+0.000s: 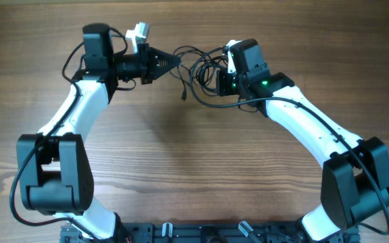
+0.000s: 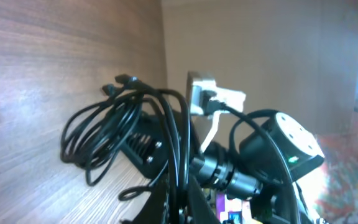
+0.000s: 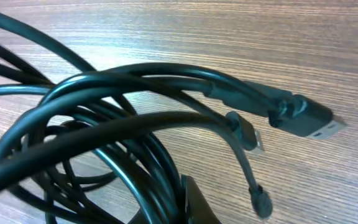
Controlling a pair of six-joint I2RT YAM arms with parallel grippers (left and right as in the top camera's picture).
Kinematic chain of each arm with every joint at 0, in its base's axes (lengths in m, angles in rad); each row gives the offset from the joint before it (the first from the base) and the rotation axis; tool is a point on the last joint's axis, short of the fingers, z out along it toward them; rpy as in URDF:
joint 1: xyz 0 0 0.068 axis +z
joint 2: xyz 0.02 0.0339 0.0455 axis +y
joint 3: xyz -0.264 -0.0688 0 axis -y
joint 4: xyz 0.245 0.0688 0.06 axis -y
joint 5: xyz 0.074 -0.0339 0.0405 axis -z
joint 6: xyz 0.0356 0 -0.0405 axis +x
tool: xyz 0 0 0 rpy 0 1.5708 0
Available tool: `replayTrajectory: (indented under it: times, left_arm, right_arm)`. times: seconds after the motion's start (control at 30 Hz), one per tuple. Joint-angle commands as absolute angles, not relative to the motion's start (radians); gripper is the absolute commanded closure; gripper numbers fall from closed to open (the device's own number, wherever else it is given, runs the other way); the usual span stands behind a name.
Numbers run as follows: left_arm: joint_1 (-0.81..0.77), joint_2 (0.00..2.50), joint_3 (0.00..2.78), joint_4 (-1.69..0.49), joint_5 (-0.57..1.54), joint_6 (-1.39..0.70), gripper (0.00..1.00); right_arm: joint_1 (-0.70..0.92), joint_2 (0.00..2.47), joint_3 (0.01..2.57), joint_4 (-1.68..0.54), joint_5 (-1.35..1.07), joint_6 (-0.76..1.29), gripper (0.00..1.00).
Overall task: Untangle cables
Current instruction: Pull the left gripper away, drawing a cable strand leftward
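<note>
Left gripper (image 1: 173, 61), overhead: pinched tight on the cables (image 1: 198, 66). Right gripper (image 1: 220, 79) is clamped on the same tangle at the far side of the table (image 1: 194, 155). A green light (image 1: 265, 84) is lit on the right arm.
Left wrist: black loops (image 2: 104, 134) fan out.
Right wrist: a silver-tipped plug (image 3: 309, 121) over the wood.

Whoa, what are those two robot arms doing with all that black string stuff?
Those are thin black cables, all tangled in a bundle, and two robot arms are trying to untangle them. The left claw is pinched shut on some strands at one side. The right claw is shut on the bundle at the other side, over the wooden table. It is not sorted out yet: the loops cross over each other, with a plug end poking out.
</note>
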State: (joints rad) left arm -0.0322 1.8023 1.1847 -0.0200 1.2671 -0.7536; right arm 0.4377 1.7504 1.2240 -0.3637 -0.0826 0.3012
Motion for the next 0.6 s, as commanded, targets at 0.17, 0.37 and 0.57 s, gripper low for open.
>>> replayTrajectory:
  times: [0.17,0.37,0.57]
  left_arm:
    - [-0.049,1.773,1.192,-0.404,0.491,-0.553,0.96]
    - [-0.051,1.773,1.192,-0.496,0.255,-0.501,0.96]
    - [-0.059,1.773,1.192,-0.551,0.155,-0.506,0.96]
  right_arm:
    - [0.427,1.762,1.236,-0.363,-0.283,0.232,0.96]
    - [0.402,1.762,1.236,-0.370,-0.268,0.212,0.96]
    - [0.382,1.762,1.236,-0.387,-0.241,0.235,0.96]
